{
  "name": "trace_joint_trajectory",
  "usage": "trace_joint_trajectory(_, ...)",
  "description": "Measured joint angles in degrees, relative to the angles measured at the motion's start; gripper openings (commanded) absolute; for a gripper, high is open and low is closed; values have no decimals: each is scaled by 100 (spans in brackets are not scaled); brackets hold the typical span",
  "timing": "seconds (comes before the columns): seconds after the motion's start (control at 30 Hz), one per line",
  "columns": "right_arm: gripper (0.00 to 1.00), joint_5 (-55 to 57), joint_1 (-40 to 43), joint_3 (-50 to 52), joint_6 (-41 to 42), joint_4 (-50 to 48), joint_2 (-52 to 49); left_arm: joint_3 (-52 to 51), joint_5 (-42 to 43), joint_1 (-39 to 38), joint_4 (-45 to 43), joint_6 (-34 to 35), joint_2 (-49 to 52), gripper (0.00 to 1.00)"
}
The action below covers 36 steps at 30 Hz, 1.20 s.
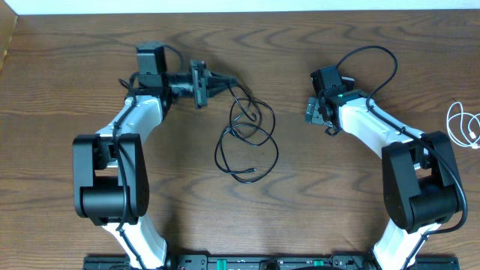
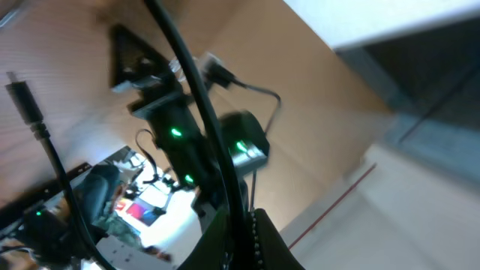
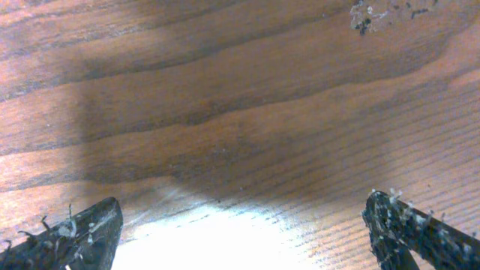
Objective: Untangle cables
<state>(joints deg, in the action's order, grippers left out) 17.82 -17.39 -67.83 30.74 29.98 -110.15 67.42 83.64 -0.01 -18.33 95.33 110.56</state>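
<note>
robotics lab: left arm point(image 1: 135, 116) and right arm point(image 1: 375, 124) at a wooden table point(image 1: 300, 210).

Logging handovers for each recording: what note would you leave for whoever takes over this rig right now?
Left gripper: shut on the black cable near its far end.
Right gripper: open and empty, over bare table.
Black cable: the rest lies in loose overlapping loops at the table's centre, with a plug at the near end.
White cable: coiled by itself at the right edge of the table.
Done: the two cables lie apart, not touching.
Left: the black cable's loops are not yet drawn out, and the white cable is untouched and coiled.
</note>
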Motion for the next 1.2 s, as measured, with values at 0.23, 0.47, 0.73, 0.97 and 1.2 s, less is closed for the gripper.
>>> trace_joint_trajectory(0.23,99,0,0,0,0,4,0,-11,404,131,-4304,798,-2,7)
trace_joint_trajectory(0.47,99,0,0,0,-2,0,-2,-9,533,304,-7152,831,-155,7)
trace_joint_trajectory(0.73,99,0,0,0,-2,0,-2,-363,581,553,-7163,588,-160,7)
trace_joint_trajectory(0.97,99,0,-4,0,-2,0,-4,-909,601,544,-6710,-153,-160,7)
trace_joint_trajectory(1.2,99,0,-13,0,-2,0,-7,-925,-160,544,-4232,-1633,-160,8)
